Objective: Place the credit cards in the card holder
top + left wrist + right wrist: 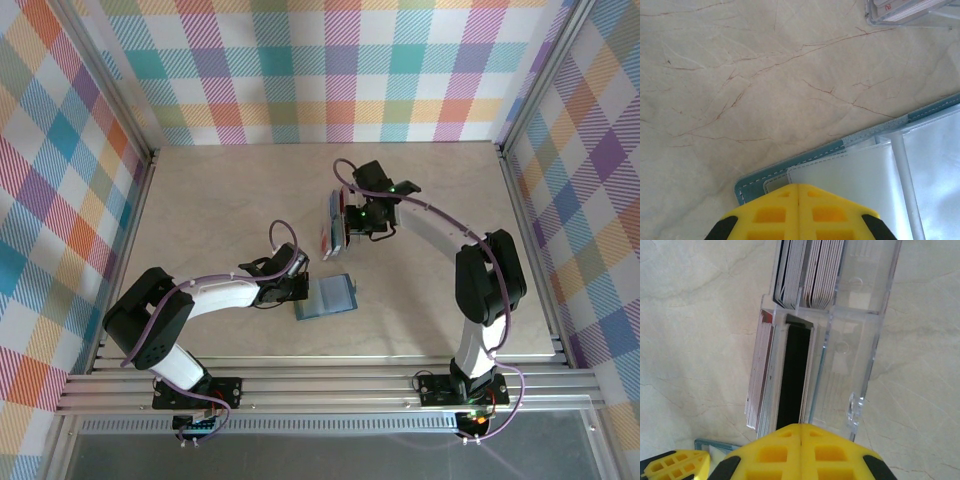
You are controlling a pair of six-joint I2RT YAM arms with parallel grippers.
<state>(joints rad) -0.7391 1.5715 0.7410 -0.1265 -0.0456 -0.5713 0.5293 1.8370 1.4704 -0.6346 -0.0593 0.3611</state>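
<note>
The card holder (328, 297) lies open on the table, teal rim (790, 167) around clear sleeves (855, 175). My left gripper (798, 186) is shut, its yellow tips over the holder's far-left corner. Whether they touch the sleeve is unclear. The credit cards (760, 380) stand on edge in stacks in a clear tray (860, 340), beside a dark gap. My right gripper (801, 426) is shut at the top of that stack (350, 222), and a pale card edge (807, 385) runs into the seam between its fingers.
The clear tray (333, 225) stands mid-table, just beyond the holder, with more cards (810, 270) in its far compartments; its corner (910, 15) lies beyond the left gripper. The left gripper's finger (675, 462) and the holder's corner (710, 444) sit close below the tray.
</note>
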